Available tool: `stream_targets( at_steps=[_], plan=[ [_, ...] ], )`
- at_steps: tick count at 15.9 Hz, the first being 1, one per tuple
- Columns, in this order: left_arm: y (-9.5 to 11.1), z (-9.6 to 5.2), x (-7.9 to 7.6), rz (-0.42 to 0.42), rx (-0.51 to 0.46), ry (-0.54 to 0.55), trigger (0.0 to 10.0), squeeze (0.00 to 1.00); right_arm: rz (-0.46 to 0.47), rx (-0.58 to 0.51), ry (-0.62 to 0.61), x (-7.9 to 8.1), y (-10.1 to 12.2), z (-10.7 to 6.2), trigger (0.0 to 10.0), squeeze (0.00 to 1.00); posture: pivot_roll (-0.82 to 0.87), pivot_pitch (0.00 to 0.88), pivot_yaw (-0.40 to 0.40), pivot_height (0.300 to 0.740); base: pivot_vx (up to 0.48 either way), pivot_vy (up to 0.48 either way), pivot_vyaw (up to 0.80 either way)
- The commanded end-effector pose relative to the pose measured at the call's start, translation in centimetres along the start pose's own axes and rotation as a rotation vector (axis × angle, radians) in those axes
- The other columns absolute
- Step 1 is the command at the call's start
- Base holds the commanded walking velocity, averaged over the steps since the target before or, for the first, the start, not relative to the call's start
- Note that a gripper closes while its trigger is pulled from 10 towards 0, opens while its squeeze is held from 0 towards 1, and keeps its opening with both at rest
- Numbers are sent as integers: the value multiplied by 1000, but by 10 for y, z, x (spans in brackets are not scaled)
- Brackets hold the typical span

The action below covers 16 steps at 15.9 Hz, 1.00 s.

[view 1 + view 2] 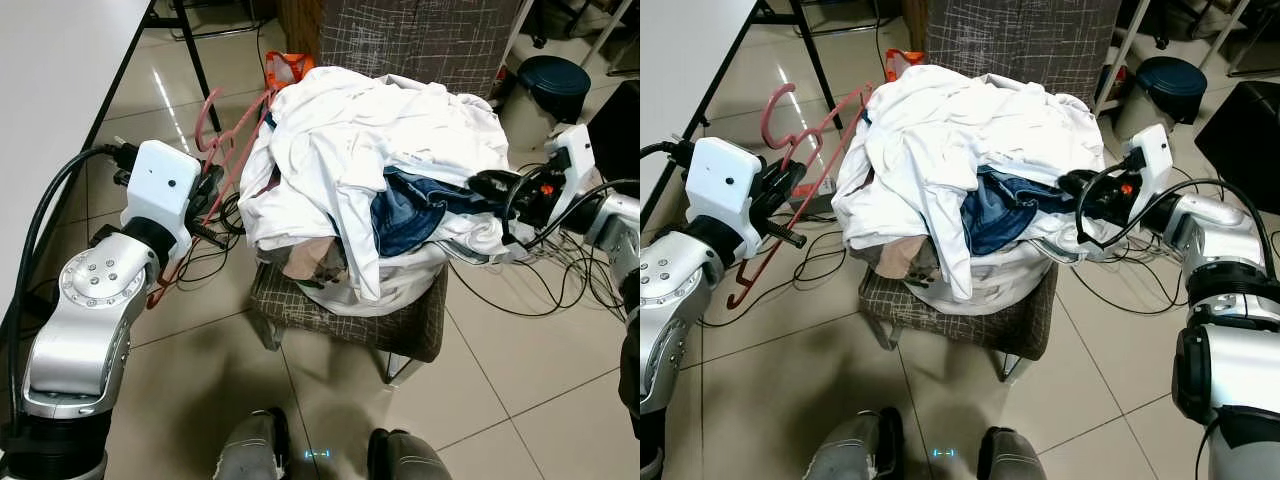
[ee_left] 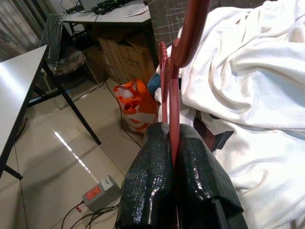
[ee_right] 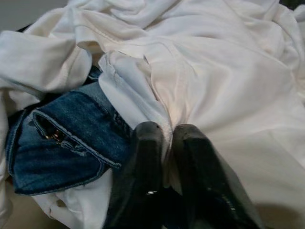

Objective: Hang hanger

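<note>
left gripper (image 2: 174,143) clamps red hanger (image 2: 172,90) | right gripper (image 3: 164,138) pinches white cloth (image 3: 214,71) (on chair)

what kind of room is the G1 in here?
Probably an office or lab rather than a home: glossy tiled floor, a white desk on black legs, loose cables, and a laundry pile staged on a chair.

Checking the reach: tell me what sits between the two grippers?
The laundry pile on the chair, between the left gripper holding the hanger and the right gripper, in both eye views.
</note>
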State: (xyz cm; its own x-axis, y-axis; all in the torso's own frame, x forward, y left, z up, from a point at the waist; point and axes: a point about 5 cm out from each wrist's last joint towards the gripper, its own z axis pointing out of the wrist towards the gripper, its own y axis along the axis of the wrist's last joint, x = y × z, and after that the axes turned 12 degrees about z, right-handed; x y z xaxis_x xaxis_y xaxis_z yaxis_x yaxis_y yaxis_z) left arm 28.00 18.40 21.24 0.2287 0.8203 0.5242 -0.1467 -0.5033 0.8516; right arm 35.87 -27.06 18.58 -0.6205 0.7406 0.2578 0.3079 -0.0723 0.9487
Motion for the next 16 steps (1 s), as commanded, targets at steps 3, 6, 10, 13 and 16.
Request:
stream_targets(
  at_steps=[3,6,10,13,16],
  plan=[
    [4,0,-1,13,-15,1,10000,0,-47,-23,52,2,13,-7,0,0,1,186,11,740,0,0,0],
    [4,0,0,15,-15,7,10000,0,-62,-43,116,3,18,-27,0,0,-1,183,13,740,0,0,0],
    [5,2,-2,14,-20,-6,10000,0,-66,-32,110,1,13,-65,0,0,-10,180,28,740,0,0,0],
    [5,4,-4,13,-25,-16,10000,0,-44,-6,108,8,2,-89,0,0,-16,180,33,740,0,0,0],
    [5,3,-3,13,-24,-15,10000,0,-2,20,110,17,-8,-109,0,0,-16,178,32,740,0,0,0]
  ],
)
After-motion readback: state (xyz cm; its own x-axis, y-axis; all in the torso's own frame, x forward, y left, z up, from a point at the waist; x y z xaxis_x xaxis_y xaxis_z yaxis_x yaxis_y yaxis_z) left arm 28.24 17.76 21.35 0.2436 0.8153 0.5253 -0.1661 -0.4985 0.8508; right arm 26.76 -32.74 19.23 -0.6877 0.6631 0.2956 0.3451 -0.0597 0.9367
